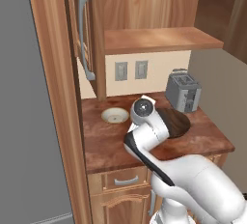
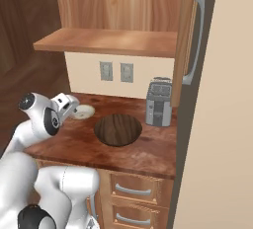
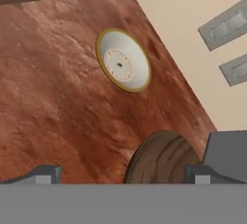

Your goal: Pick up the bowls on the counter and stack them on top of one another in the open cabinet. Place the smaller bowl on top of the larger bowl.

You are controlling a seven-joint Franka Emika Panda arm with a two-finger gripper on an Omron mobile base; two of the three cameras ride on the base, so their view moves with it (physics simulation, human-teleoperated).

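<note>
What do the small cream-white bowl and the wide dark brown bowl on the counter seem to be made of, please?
Small cream-white bowl: probably glazed ceramic, judging by its smooth, pale surface and tan rim. Wide dark brown bowl: apparently wood with a matte finish, since grain lines run across it.

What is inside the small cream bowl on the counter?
Nothing: the small cream bowl lies empty on the counter, only a ring pattern on its floor. What is under it cannot be seen.
</note>
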